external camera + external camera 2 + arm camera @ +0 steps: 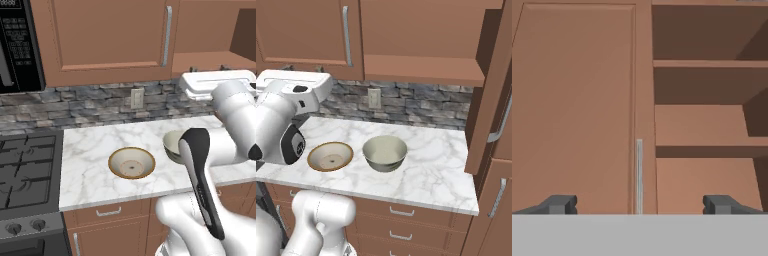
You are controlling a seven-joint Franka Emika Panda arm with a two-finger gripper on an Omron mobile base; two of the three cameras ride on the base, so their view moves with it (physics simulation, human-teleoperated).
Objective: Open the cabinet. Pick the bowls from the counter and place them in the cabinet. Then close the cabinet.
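Observation:
The cabinet's left door (577,100) is shut, its silver bar handle (639,175) straight ahead of my gripper (641,205). The right door (491,100) stands swung out, baring the wooden shelves (707,64). My gripper (303,68) is open and holds nothing, raised just below the cabinet's bottom edge and above the counter (431,170). On the marble sit both bowls: the shallow cream bowl (330,155) with a tan rim, and to its right the deeper grey-green bowl (385,152). In the left base view the cream bowl (131,162) shows whole, while my forearm half hides the grey-green bowl (172,144).
A black gas stove (25,170) lies left of the counter, with a black microwave (15,45) above it. A wall outlet (374,98) sits on the stone backsplash. Drawers (401,212) run under the counter. The open door hangs over the counter's right end.

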